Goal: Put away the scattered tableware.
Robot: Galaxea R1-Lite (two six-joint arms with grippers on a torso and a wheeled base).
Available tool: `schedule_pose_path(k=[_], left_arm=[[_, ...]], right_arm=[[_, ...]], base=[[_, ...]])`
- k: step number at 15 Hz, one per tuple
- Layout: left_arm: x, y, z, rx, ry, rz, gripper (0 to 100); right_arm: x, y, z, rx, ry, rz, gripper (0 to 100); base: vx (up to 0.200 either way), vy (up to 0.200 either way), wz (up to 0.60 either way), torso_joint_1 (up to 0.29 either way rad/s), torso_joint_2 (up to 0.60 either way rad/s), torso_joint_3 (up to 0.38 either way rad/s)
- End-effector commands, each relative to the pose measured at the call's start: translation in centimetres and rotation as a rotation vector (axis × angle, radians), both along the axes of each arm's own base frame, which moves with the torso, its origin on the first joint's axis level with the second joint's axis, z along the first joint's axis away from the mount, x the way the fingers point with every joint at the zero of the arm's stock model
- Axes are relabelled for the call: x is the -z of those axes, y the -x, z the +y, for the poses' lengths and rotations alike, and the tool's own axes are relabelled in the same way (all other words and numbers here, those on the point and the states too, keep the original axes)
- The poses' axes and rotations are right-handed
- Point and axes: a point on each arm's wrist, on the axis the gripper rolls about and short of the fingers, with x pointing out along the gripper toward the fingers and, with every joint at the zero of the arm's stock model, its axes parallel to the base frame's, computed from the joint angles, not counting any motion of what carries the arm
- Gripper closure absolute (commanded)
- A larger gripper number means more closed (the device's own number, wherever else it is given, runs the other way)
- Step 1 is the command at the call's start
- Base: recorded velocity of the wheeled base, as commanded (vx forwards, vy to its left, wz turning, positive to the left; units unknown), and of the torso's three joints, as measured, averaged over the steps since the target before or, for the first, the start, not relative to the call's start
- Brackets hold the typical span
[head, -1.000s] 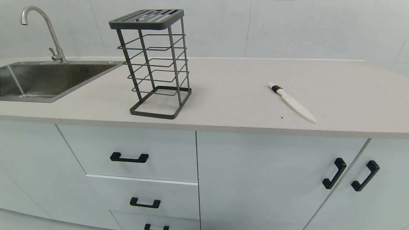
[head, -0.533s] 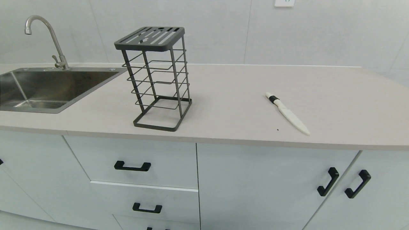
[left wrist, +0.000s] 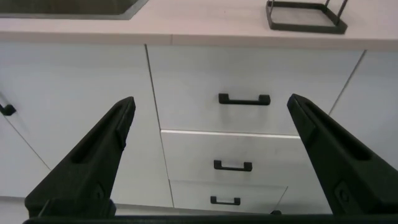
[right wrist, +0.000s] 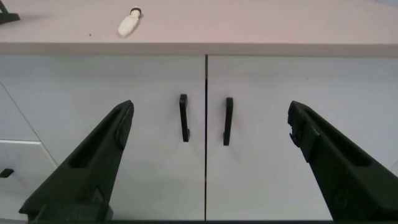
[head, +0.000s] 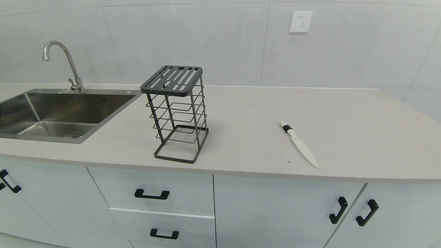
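A white knife (head: 298,144) with a black band on its handle lies flat on the grey countertop (head: 248,137), right of centre, its tip toward the front edge; its tip (right wrist: 129,23) shows over the counter edge in the right wrist view. A black wire rack (head: 178,113) with a slotted top stands upright near the middle; its base (left wrist: 306,15) shows in the left wrist view. My left gripper (left wrist: 208,130) is open, low in front of the drawers. My right gripper (right wrist: 208,130) is open, low in front of the cabinet doors, below the knife.
A steel sink (head: 58,112) with a curved tap (head: 67,65) is set into the counter at the left. Drawers with black handles (head: 151,194) sit below the rack, cabinet doors with black handles (head: 351,210) below the knife. A wall socket (head: 300,21) is on the tiled wall.
The head camera has tilted up and shifted, so the counter, rack and knife sit lower in the picture and the wall socket has come into view. The things themselves have not moved.
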Motion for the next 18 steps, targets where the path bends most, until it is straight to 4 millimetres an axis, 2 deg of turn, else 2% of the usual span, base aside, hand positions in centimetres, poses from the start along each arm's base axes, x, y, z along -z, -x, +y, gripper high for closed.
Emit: schedule_pose_path(k=[1,18], left_arm=[[-0.01,-0.01,0.0,0.0,0.0,0.001,0],[0.01,-0.01,0.0,0.0,0.001,0.003,0]], right_arm=[[0.01,-0.01,0.0,0.0,0.0,0.002,0],[0.01,-0.01,0.0,0.0,-0.003,0.002,0]], base=[[0.0,0.0,0.0,0.413,-0.48,-0.246],[0.0,0.0,0.0,0.287,-0.53,-0.256]])
